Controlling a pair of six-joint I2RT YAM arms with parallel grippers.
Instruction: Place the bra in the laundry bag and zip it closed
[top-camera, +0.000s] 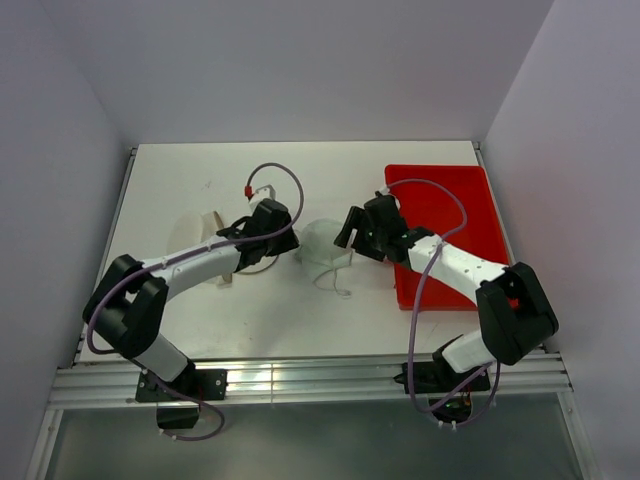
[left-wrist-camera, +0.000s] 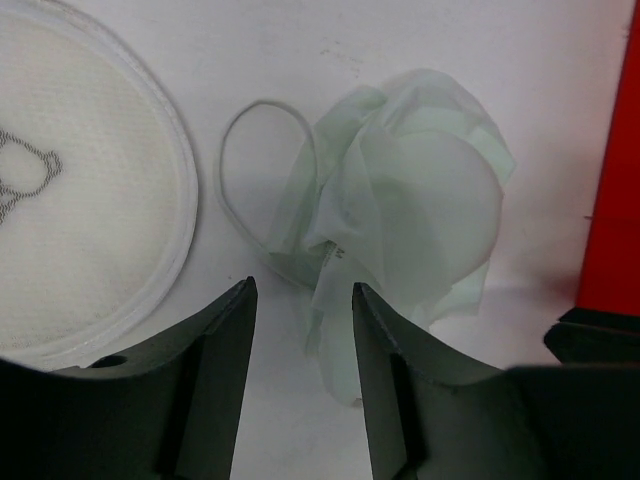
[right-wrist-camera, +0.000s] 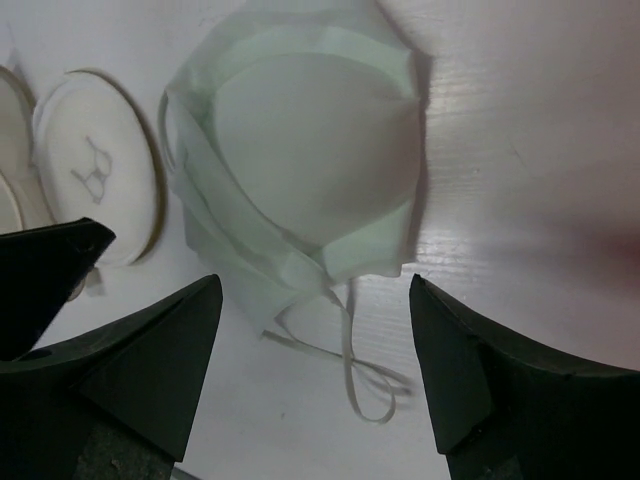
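The bra (top-camera: 323, 248) lies crumpled on the table (top-camera: 200, 175), flanked by the laundry bag (top-camera: 203, 233) on its left and the red tray (top-camera: 460, 205) on its right, with the left gripper (left-wrist-camera: 300, 292) narrowly parted at its left edge and the right gripper (right-wrist-camera: 315, 290) spread wide at its right edge, both holding nothing.

The small white soft-fabric bra (top-camera: 325, 250) lies crumpled near the middle of the counter (top-camera: 330, 175), its cups folded together and a thin strap looping toward the near edge. The cream round-faced mesh laundry bag (left-wrist-camera: 80, 200), printed with a dark bra outline, sits just apart from it, toward the left edge.
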